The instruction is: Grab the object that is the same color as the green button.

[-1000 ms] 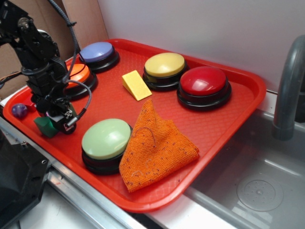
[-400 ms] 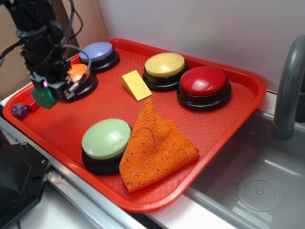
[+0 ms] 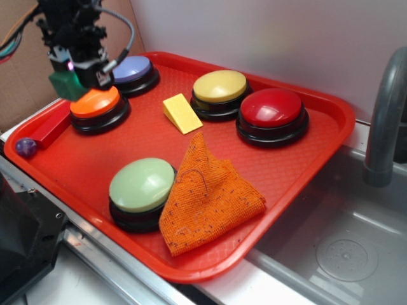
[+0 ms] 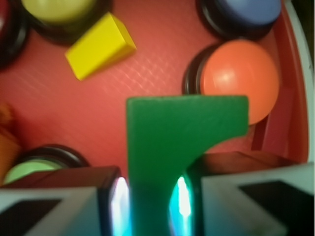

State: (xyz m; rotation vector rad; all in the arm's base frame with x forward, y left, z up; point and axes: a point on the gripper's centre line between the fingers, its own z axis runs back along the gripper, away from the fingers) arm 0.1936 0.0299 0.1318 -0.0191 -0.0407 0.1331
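The object, a dark green block [image 3: 63,84] with a curved notch, hangs in the air above the tray's far left corner, beside the orange button [image 3: 96,101]. My gripper [image 3: 81,75] is shut on it. In the wrist view the green block [image 4: 177,132] fills the middle, pinched between the two fingers, with my gripper [image 4: 150,199] at the bottom edge. The green button [image 3: 141,185], pale and domed on a black base, sits at the tray's near side; only a sliver of the green button [image 4: 27,169] shows in the wrist view.
On the red tray [image 3: 305,159]: blue button [image 3: 130,68], yellow button [image 3: 219,86], red button [image 3: 272,108], a yellow wedge [image 3: 182,113], an orange cloth [image 3: 206,194], a red bar [image 3: 51,129] and a purple ball [image 3: 26,147]. A sink [image 3: 343,248] and grey faucet [image 3: 385,121] lie right.
My gripper has risen from the tray's left floor and moved toward the far corner, carrying the green block up with it. The red bar on the tray is now uncovered.
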